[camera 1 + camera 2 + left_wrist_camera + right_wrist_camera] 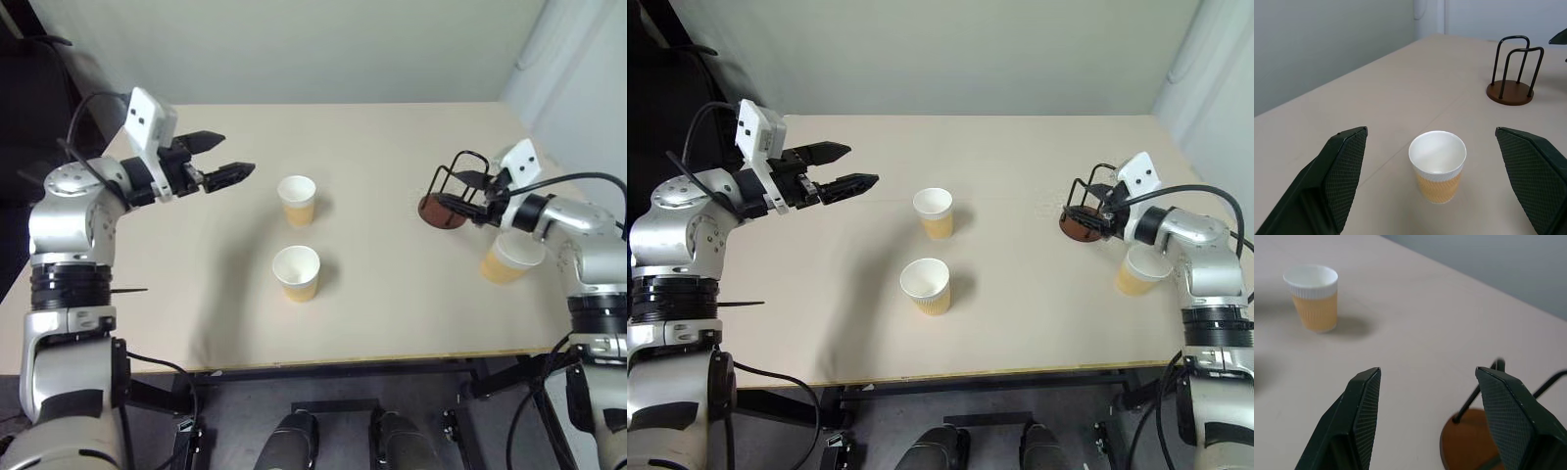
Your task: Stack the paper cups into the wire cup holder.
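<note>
Nearest the head camera, one paper cup [297,272] is standing upright near the table's front edge, a second [297,200] behind it, a third [507,258] under the right forearm. Left gripper [216,159] is hovering jaws wide apart, aimed at the second cup; centring it first looks wise. Right gripper [1425,411] is hanging with jaws apart beside the wire cup holder [453,196], not clamping it.
</note>
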